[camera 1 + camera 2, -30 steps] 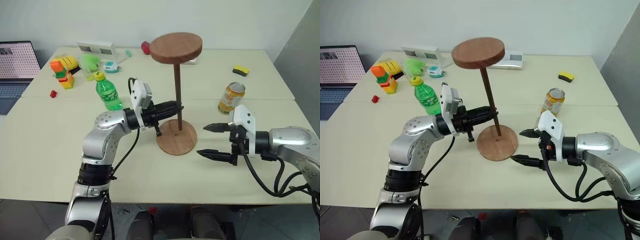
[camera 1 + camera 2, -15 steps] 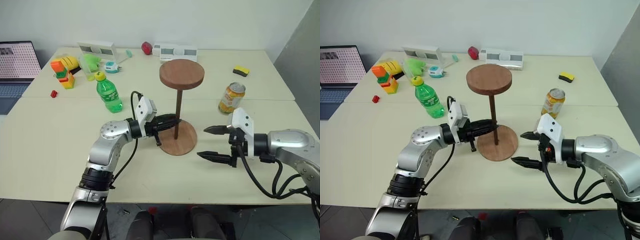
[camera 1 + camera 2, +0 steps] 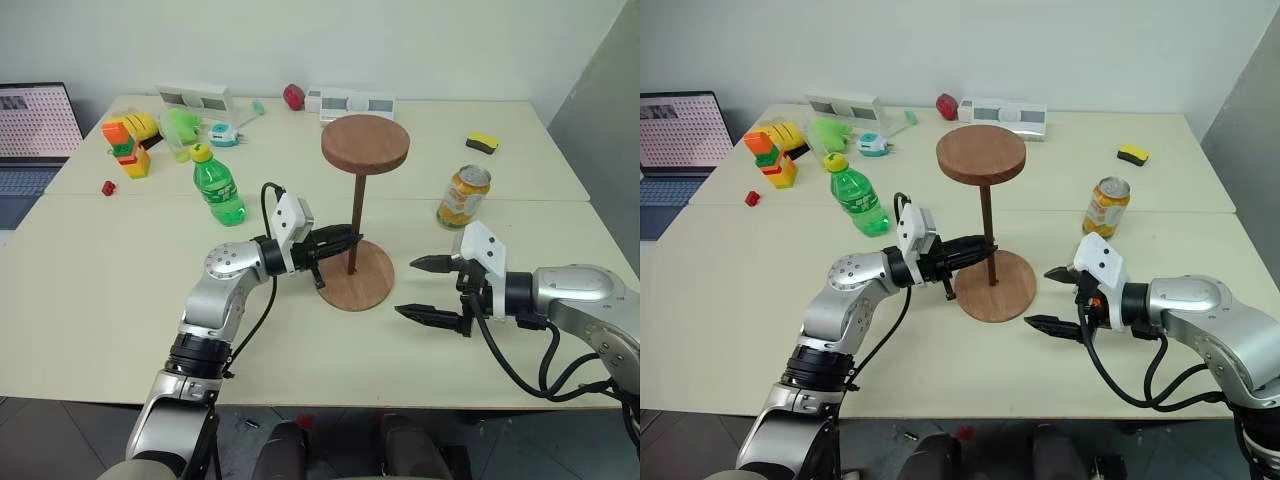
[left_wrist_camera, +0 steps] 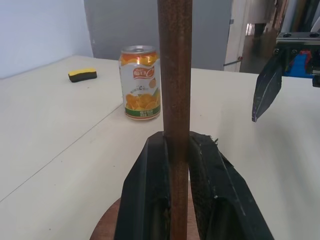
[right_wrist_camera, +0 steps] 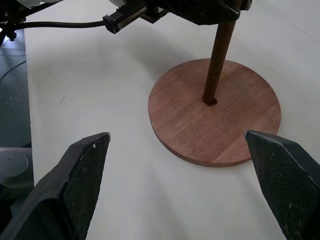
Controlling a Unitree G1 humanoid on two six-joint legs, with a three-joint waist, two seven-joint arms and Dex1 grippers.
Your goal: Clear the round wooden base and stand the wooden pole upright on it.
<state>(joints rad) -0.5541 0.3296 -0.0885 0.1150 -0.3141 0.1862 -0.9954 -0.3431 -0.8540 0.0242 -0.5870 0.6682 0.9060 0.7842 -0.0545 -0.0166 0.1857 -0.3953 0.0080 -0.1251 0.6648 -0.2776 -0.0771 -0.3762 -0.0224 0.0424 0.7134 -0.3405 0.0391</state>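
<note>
The left gripper point(image 3: 352, 240) pinches the pole point(image 3: 355, 222) low on its upright shaft, whose foot sits at the edge of the centre hole of the base point(image 5: 215, 112), while the right gripper point(image 3: 418, 288) waits spread just beside it.

The wooden pole point(image 3: 355, 225) stands upright between the closed fingers of the left gripper point(image 3: 352, 240), its foot at the edge of the centre hole of the round wooden base point(image 3: 353, 275) directly below the fingertips. The right gripper point(image 3: 424, 290) hovers just right of the base, fingers spread. Beyond the right gripper stands a can point(image 3: 462, 196). Behind the left gripper's arm, to its left, stands a bottle point(image 3: 217, 184).
</note>
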